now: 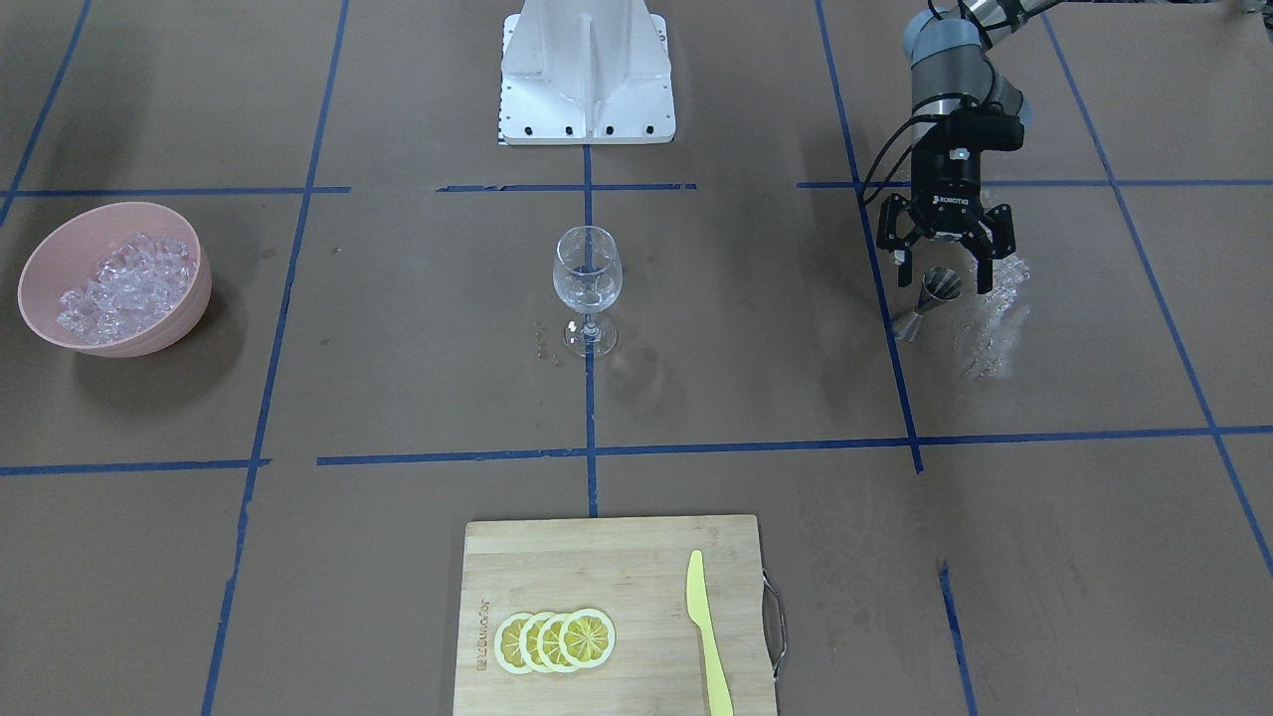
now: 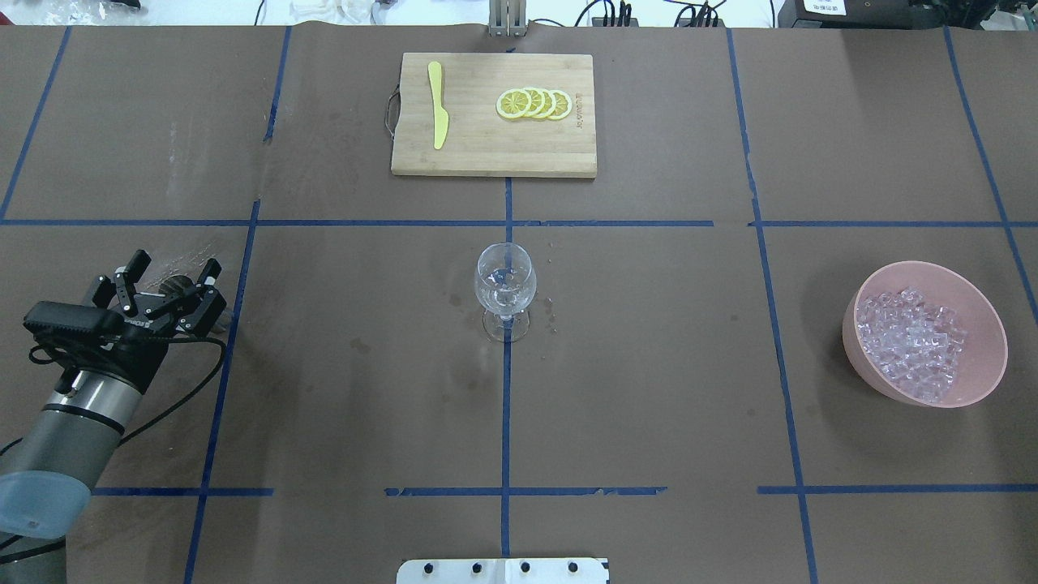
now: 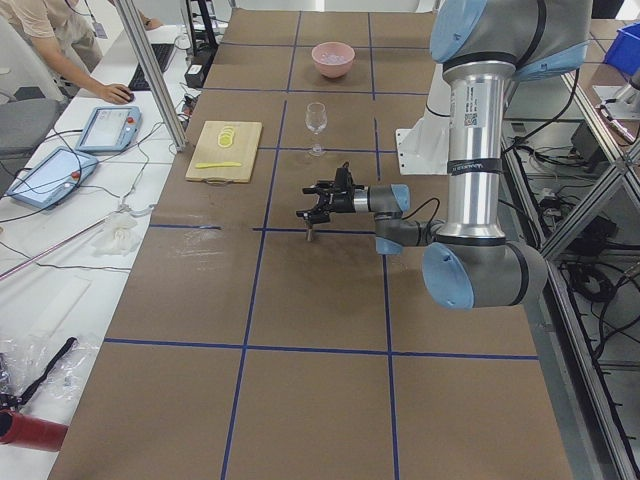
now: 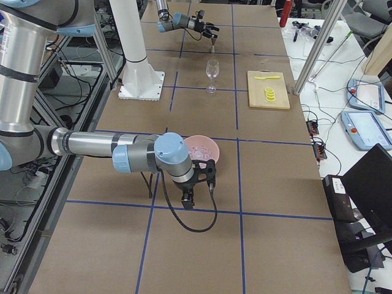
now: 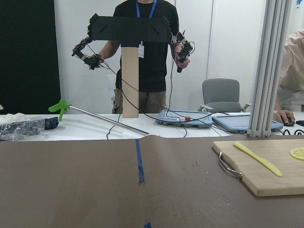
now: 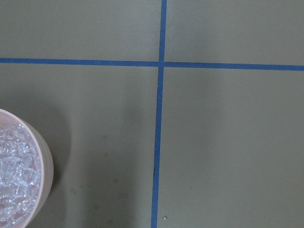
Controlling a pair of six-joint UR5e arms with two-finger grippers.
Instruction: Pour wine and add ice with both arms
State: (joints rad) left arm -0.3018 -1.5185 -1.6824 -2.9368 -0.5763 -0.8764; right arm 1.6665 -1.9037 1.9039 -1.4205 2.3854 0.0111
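Note:
A clear wine glass (image 1: 587,273) stands upright at the table's centre, also in the overhead view (image 2: 504,280); the wine in it is hardly visible. Ice (image 1: 124,283) fills a pink bowl (image 2: 985,365), whose rim shows in the right wrist view (image 6: 40,142). My left gripper (image 1: 945,268) is open, its fingers spread in the air above a small metal jigger (image 1: 940,288) that stands on the table; the overhead view (image 2: 170,280) shows it too. My right gripper (image 4: 199,193) hangs over the table beside the bowl; it is open.
A wooden cutting board (image 1: 617,557) holds lemon slices (image 1: 557,639) and a yellow knife (image 1: 708,631). The white robot base (image 1: 587,75) stands at the robot's side. A wet glinting patch (image 1: 995,318) lies beside the jigger. Operators stand beyond the far edge.

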